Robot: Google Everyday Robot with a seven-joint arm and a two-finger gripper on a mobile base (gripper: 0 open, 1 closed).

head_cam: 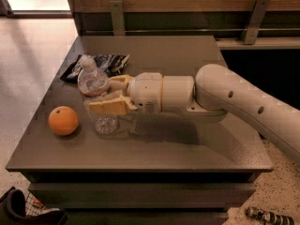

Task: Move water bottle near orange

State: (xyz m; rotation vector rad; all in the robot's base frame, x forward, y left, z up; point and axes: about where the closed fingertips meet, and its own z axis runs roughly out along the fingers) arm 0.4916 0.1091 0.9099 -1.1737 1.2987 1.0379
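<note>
**Gripper opening around the bottle, a short gap from the orange**

The gripper was opening around the middle of the bottle. One tan finger lay across the bottle's near side. The other showed only partly, behind the bottle on the side farther from the orange. The jaws stood about as wide as the bottle itself, close to its clear ribbed wall.

The bottle stood just to the right of the orange as seen by the camera, close but not touching, with a narrow strip of bare table between them. It leaned a little, with its white cap tipped to the left. I could not tell whether its base rested on the table or hung just above it. The arm reached in low and level from the far right of the orange, across the middle of the table.

A dark bag lay flat behind the orange, beyond the bottle's cap, toward the back-left corner.

The orange sat near the table's left edge, with the front edge a little farther off. Bare tabletop lay open in front of the orange, and more of it stretched to the right beneath and beyond the arm. Behind the orange, the table ended at open floor.
</note>
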